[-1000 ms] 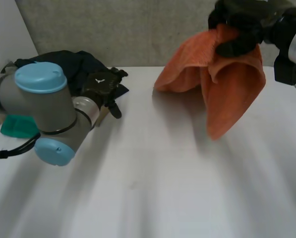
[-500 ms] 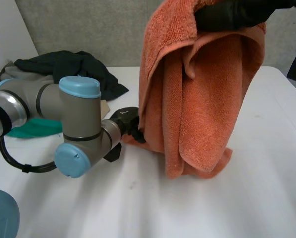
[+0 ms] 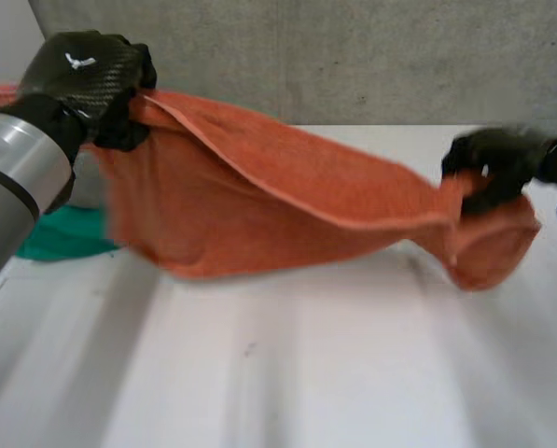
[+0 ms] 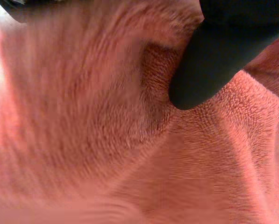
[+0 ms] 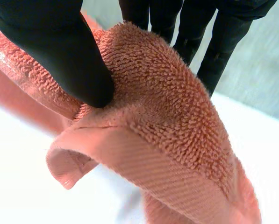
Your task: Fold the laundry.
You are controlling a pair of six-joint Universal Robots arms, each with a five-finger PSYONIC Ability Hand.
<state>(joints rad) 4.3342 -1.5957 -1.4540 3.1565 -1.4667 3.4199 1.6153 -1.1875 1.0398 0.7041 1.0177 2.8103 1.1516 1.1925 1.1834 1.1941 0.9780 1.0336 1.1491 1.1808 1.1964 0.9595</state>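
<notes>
Clearly, with the left hand (image 3: pixel 82 77) at ten o'clock and the right hand (image 3: pixel 491 161) at three each pinching the sagging orange terry towel (image 3: pixel 287 201), a shallow grip might slip.

The right hand (image 5: pixel 46 42) pinches the orange towel (image 5: pixel 167 112) near its hem.
</notes>
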